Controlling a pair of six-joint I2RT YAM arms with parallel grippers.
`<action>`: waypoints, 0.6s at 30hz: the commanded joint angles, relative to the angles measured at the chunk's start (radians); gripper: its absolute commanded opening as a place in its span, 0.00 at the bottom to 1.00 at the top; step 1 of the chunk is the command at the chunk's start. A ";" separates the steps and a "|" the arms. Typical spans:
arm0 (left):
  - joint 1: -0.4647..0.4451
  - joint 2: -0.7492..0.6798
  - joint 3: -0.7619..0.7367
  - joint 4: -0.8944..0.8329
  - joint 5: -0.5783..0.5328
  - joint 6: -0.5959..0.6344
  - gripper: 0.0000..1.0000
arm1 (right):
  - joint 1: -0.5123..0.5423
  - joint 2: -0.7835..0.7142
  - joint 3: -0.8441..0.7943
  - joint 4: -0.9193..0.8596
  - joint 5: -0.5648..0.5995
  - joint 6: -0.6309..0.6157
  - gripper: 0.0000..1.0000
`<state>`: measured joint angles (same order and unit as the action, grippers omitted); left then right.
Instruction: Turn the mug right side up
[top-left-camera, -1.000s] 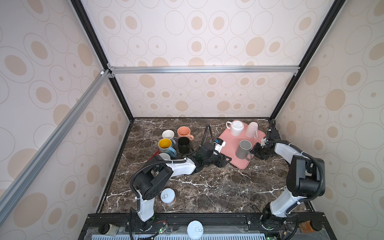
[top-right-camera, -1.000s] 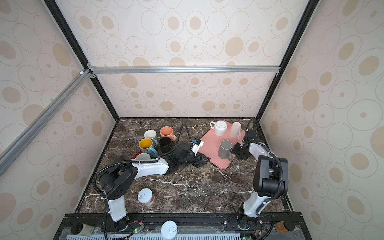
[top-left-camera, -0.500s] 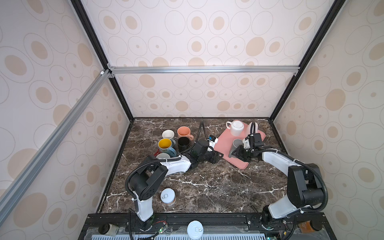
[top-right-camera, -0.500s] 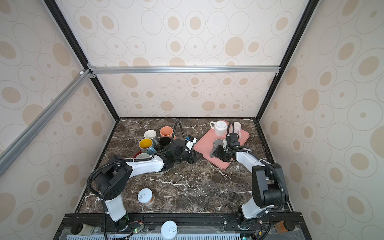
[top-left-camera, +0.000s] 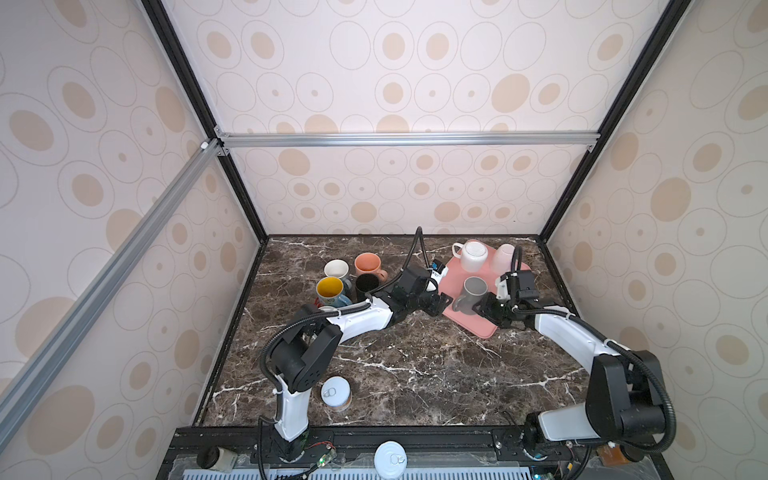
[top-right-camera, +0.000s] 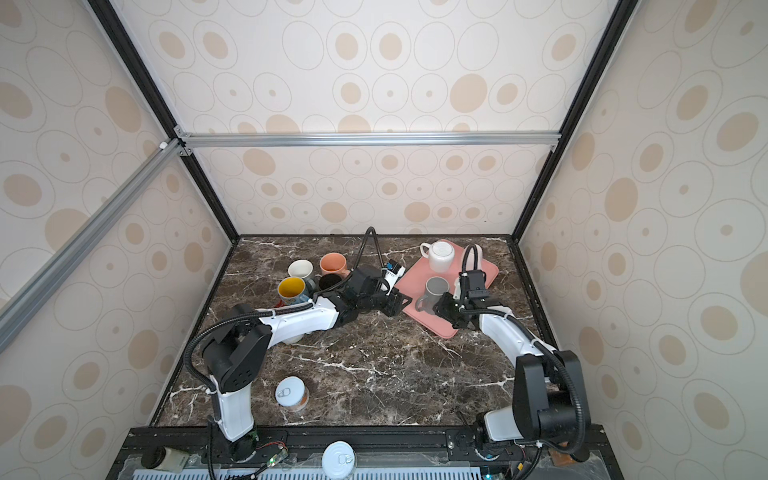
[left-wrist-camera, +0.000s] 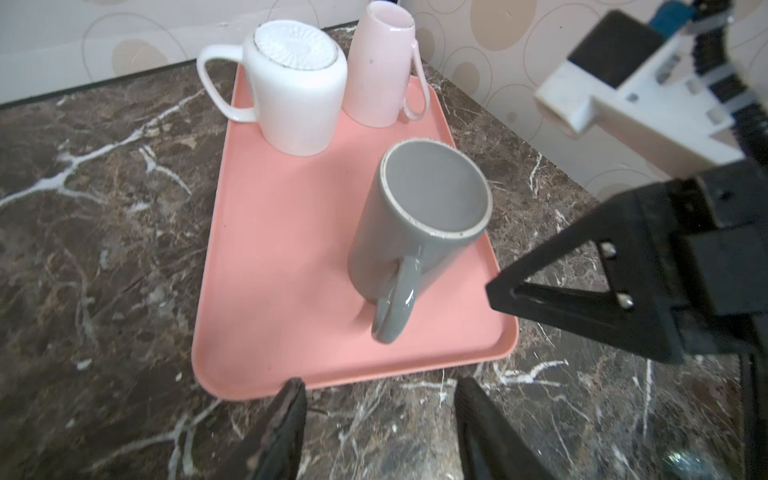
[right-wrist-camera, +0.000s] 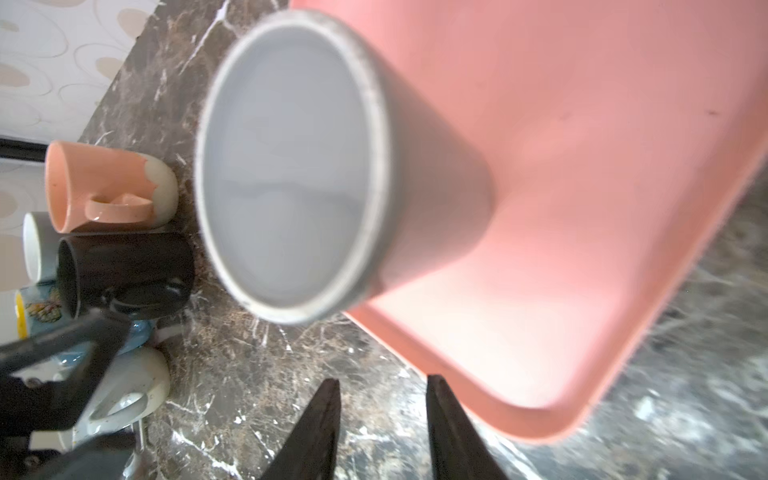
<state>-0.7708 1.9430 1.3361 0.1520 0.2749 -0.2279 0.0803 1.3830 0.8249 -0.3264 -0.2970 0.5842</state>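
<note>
On the pink tray (left-wrist-camera: 266, 249) the grey mug (left-wrist-camera: 415, 216) stands base up, left gripper (left-wrist-camera: 376, 390) and right gripper (right-wrist-camera: 382, 384) nearby, both parted and empty.

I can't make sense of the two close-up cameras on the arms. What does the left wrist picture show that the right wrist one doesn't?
Left wrist only: an upside-down white mug and a pale pink cup. Right wrist only: an orange mug and a black mug, both off the pink tray. Both: the grey mug standing on that tray, the dark table, and that arm's own open, empty claw, the left claw or the right claw.
</note>
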 joint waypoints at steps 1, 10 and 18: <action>-0.006 0.074 0.093 -0.073 0.009 0.091 0.58 | -0.048 -0.064 -0.067 -0.046 0.013 -0.015 0.39; -0.038 0.246 0.286 -0.140 0.082 0.129 0.59 | -0.104 -0.113 -0.145 -0.044 0.019 -0.036 0.39; -0.048 0.347 0.415 -0.193 0.065 0.134 0.56 | -0.105 -0.086 -0.130 -0.014 -0.002 -0.027 0.39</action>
<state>-0.8158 2.2692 1.6764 0.0067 0.3378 -0.1326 -0.0212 1.2816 0.6899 -0.3489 -0.2928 0.5598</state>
